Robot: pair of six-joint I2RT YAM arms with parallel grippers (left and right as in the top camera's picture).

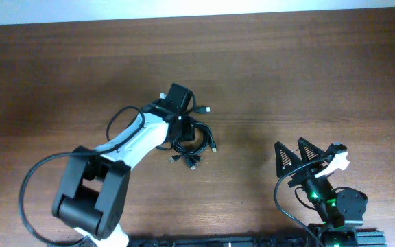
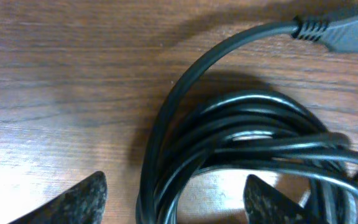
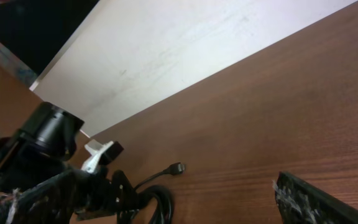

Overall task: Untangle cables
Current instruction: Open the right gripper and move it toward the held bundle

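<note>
Straddling the cables (image 2: pixel 165 127), one bundle in the middle of the desk (image 1: pixel 321 68), the left jaws are standing spread, not yet pinching, its loops lying directly between them, while the right jaws are hanging wide open, well apart to the bundle's right.

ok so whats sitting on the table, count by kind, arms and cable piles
robot arms: 2 (left, right)
tangled cable bundle: 1, strands inside too knotted to count apart
total: 3
</note>
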